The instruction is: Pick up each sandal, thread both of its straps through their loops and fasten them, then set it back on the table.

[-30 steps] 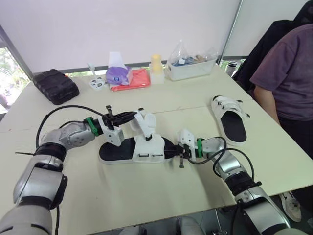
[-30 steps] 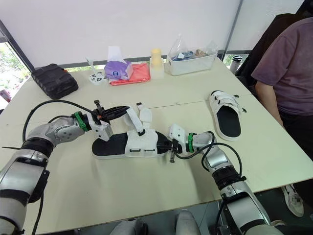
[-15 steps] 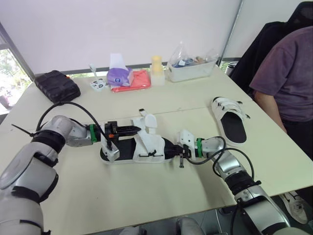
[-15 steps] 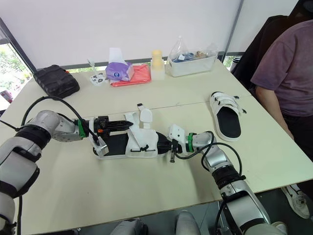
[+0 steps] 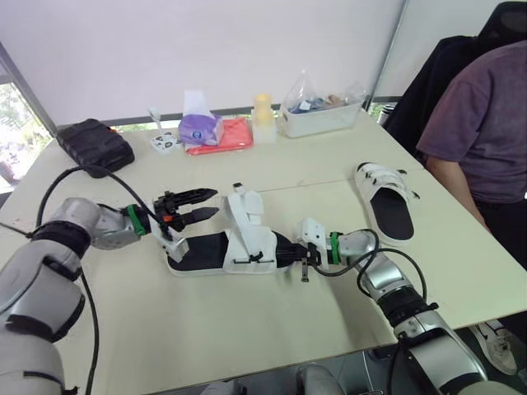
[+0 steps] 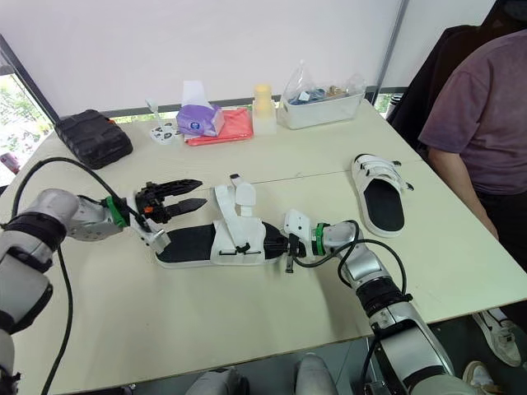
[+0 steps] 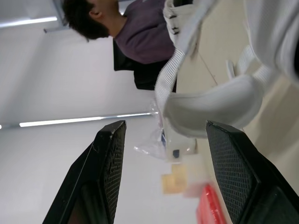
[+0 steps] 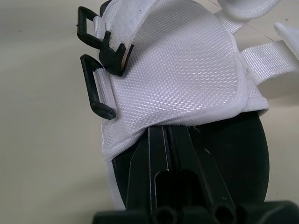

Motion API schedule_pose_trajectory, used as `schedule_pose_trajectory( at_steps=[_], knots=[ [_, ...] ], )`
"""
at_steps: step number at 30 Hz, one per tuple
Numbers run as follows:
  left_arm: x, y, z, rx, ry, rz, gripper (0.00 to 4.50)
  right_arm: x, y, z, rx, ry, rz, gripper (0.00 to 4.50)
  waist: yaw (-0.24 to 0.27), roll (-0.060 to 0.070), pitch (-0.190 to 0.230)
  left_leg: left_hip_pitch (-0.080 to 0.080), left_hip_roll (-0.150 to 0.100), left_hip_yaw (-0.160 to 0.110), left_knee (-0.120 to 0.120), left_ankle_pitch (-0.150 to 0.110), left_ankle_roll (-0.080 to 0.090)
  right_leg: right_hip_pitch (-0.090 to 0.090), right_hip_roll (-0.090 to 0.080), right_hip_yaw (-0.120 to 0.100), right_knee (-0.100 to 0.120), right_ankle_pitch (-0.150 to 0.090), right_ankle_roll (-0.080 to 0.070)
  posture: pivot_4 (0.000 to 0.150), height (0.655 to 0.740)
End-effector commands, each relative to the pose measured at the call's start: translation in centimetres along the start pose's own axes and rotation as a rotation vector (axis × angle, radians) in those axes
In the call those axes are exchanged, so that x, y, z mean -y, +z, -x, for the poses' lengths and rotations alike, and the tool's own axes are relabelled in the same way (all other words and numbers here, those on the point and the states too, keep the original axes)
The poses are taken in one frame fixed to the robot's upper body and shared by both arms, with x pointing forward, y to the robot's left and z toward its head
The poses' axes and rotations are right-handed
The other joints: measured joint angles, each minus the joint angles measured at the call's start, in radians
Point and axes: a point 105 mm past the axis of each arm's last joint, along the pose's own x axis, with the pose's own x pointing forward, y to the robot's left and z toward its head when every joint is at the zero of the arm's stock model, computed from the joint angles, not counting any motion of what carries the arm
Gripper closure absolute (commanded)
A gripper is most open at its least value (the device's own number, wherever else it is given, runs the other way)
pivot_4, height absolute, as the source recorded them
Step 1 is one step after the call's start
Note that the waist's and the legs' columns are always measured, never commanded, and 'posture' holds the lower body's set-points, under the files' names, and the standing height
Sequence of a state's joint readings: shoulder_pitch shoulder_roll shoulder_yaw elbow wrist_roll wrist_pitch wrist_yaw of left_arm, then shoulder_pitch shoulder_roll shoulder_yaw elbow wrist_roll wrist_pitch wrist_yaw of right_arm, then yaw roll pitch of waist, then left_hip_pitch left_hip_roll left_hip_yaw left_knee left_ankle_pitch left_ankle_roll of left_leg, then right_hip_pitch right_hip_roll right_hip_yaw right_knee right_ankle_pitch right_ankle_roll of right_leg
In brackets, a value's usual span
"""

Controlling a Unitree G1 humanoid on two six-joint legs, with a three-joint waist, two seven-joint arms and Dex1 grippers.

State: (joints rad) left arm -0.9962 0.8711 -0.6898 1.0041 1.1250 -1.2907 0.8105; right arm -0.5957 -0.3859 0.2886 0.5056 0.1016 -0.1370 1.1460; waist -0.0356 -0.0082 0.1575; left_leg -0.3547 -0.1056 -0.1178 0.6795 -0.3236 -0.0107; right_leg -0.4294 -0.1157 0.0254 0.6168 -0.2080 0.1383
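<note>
Between the fingers of the left tool (image 5: 211,202) there is only air. Its two black, cross-hatched fingers stand spread and hold nothing. They point along the tabletop (image 5: 247,329) at the upstanding white webbing straps (image 5: 244,204) just beyond their tips.

Those straps belong to the black-soled sandal with a white woven-mesh upper (image 5: 247,247). It lies flat on the pale tabletop, its long axis running from the robot's left to its right. The right tool (image 5: 290,250) is closed on the sole's right-hand end, pinning it there.

The loose strap ends are therefore on the left tool's side, and that arm is the nearer one. The flat black plastic loops (image 8: 89,84) sit on the side of the upper toward the robot, so the straps would probably need drawing across to them. The webbing looks limp and pliant, the loops stiff and narrow.

Well off to the right lies a second white-strapped sandal (image 5: 385,202), near a person in a purple shirt (image 5: 482,123).
</note>
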Motion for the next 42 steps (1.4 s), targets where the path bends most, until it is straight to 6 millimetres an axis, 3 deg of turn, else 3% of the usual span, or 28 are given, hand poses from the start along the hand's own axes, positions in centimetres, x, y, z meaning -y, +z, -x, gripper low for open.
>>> schedule_pose_trajectory(
  at_steps=[1, 3, 5, 7, 12, 17, 21, 26, 34, 42],
  knots=[
    [-2.4, -1.0, 0.3, -0.093, 0.146, 0.149, 1.74, -0.9, -3.1, -0.2, -0.114, 0.015, -0.07, 4.5, 0.001, 0.0, 0.0, 0.0, 0.0, 0.0, 0.0, 0.0, 0.0, 0.0, 0.0, 0.0, 0.0, 0.0, 0.0, 0.15, 0.74],
    [-1.4, -1.7, -0.2, -0.235, 0.135, 0.335, 1.74, -1.0, -3.1, -0.2, -0.113, 0.018, -0.071, 4.5, -0.003, 0.002, -0.002, 0.0, 0.0, 0.0, 0.0, 0.0, 0.0, 0.0, 0.0, 0.0, 0.001, 0.0, 0.0, 0.15, 0.74],
    [-1.8, -2.9, -0.4, -0.397, 0.195, 0.726, 1.74, -1.2, -3.2, -0.2, -0.115, 0.023, -0.07, 4.5, -0.007, 0.006, -0.004, 0.0, 0.002, 0.001, 0.0, -0.002, 0.003, -0.001, -0.003, 0.001, 0.003, 0.0, 0.0, 0.15, 0.74],
    [-3.8, -3.4, -0.9, -0.42, 0.282, 1.034, 1.74, -1.3, -3.4, -0.3, -0.118, 0.031, -0.068, 4.5, -0.008, 0.005, -0.003, -0.001, 0.002, 0.001, 0.001, -0.003, 0.004, -0.002, -0.002, 0.001, 0.002, 0.0, 0.0, 0.15, 0.74],
    [-4.8, -1.8, -1.2, -0.365, 0.307, 1.586, 1.74, -1.6, -3.5, -0.5, -0.116, 0.037, -0.071, 4.5, -0.008, 0.007, -0.005, 0.001, 0.003, -0.001, 0.001, -0.003, 0.004, -0.001, 0.001, 0.0, 0.002, -0.001, -0.001, 0.15, 0.74],
    [-3.0, 1.5, 0.5, -0.279, 0.248, 1.973, 1.74, -1.6, -3.5, -0.7, -0.113, 0.037, -0.073, 4.5, -0.01, 0.009, -0.006, 0.004, 0.003, 0.001, -0.002, -0.001, 0.002, 0.001, 0.002, 0.001, 0.0, -0.001, -0.001, 0.15, 0.74],
    [-1.7, 3.5, 2.1, -0.283, 0.194, 2.039, 1.74, -1.8, -3.7, -0.6, -0.117, 0.04, -0.075, 4.5, -0.007, 0.008, -0.006, 0.004, 0.004, 0.001, -0.001, -0.002, 0.002, 0.002, 0.002, 0.0, 0.0, -0.001, -0.001, 0.15, 0.74],
    [-0.9, 5.6, 1.6, -0.289, 0.085, 2.002, 0.08, -1.9, -3.7, -0.6, -0.119, 0.047, -0.075, 4.5, -0.005, 0.008, -0.006, 0.007, 0.004, 0.001, -0.001, -0.002, 0.002, 0.005, 0.002, 0.0, 0.0, -0.001, -0.002, 0.15, 0.74],
    [-0.5, 7.9, 0.3, -0.219, -0.043, 2.003, 0.08, -1.9, -3.7, -1.0, -0.114, 0.047, -0.076, 4.5, -0.006, 0.008, -0.006, 0.007, 0.004, 0.001, -0.002, -0.002, 0.002, 0.005, 0.002, 0.0, -0.001, -0.001, -0.002, 0.15, 0.74],
    [1.7, 7.4, -2.3, -0.213, -0.062, 2.023, 0.08, -1.9, -3.6, -1.1, -0.114, 0.043, -0.078, 4.5, -0.005, 0.008, -0.007, 0.014, 0.004, 0.001, -0.008, -0.002, 0.002, 0.011, 0.002, 0.0, -0.003, -0.001, -0.003, 0.15, 0.74]
  ],
)
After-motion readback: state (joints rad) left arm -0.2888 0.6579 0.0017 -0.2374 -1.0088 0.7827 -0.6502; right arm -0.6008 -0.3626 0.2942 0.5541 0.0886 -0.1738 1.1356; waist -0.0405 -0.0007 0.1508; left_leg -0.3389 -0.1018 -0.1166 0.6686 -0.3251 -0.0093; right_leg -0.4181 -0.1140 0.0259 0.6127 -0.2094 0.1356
